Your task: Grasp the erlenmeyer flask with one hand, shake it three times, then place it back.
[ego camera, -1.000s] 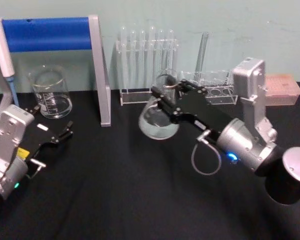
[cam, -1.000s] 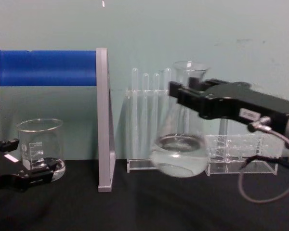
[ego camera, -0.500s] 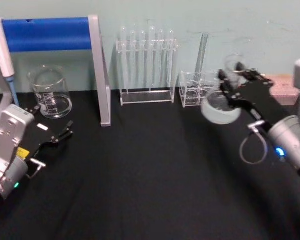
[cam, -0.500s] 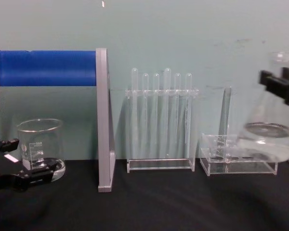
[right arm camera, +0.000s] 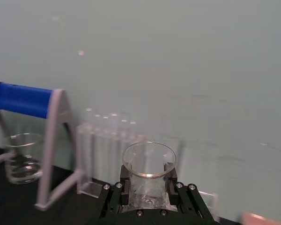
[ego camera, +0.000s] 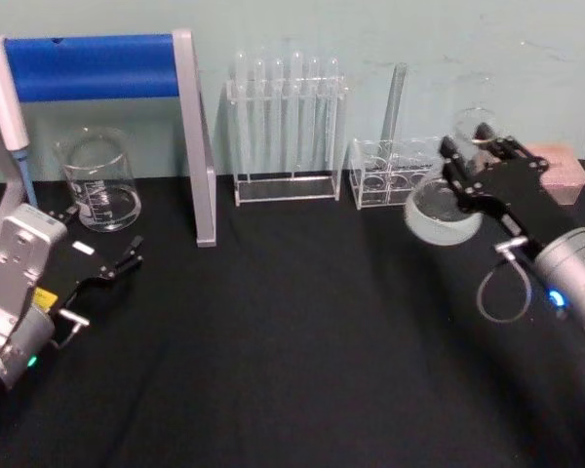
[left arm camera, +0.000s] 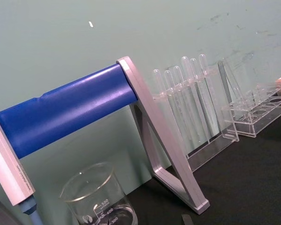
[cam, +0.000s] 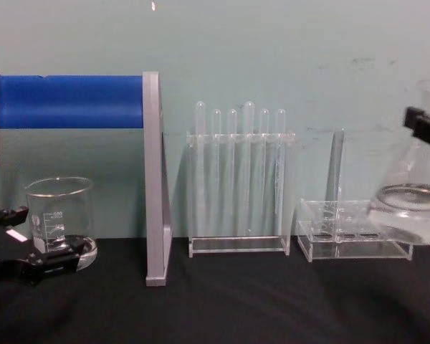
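Fingers (right arm camera: 171,183) of R gripper (ego camera: 474,146) were clamped on erlenmeyer flask (ego camera: 437,213) neck, held aloft near tube tray (ego camera: 385,180), so shakes prob. needed short, level strokes w/ firm grip; L gripper (ego camera: 102,239) idle, fingers apart, by beaker (ego camera: 97,180).

Right tool (ego camera: 473,148) raised at right, fingers clamped; left tool (ego camera: 127,259) low at left, fingers apart.
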You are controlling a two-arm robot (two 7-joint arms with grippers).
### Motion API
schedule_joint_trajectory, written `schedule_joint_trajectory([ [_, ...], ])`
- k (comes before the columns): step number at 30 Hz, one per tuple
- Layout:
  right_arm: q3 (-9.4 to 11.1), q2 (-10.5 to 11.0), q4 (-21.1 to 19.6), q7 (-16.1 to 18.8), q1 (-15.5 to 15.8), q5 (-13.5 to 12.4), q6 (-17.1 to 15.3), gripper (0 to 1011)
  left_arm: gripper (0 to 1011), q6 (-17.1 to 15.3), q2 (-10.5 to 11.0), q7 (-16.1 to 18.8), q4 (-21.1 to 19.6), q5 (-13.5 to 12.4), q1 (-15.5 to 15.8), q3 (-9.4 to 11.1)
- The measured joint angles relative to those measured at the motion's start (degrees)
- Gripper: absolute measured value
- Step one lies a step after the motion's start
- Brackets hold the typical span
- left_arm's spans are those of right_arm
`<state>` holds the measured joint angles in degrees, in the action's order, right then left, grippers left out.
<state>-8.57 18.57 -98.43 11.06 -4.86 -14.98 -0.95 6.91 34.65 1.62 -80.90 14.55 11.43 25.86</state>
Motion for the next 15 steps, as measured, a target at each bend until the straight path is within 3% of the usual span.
schedule_joint_trajectory([
  [6, -2.56, -0.69, 1.27, 3.73, -1.8, -0.12, 0.0, 449, 1001, 0.0, 0.0, 0.0, 0.0, 0.0, 0.0, 0.0],
  [15, -9.55, -1.17, 4.06, 11.15, -5.8, -1.92, -0.01, 449, 1001, 0.0, 0.0, 0.0, 0.0, 0.0, 0.0, 0.0],
])
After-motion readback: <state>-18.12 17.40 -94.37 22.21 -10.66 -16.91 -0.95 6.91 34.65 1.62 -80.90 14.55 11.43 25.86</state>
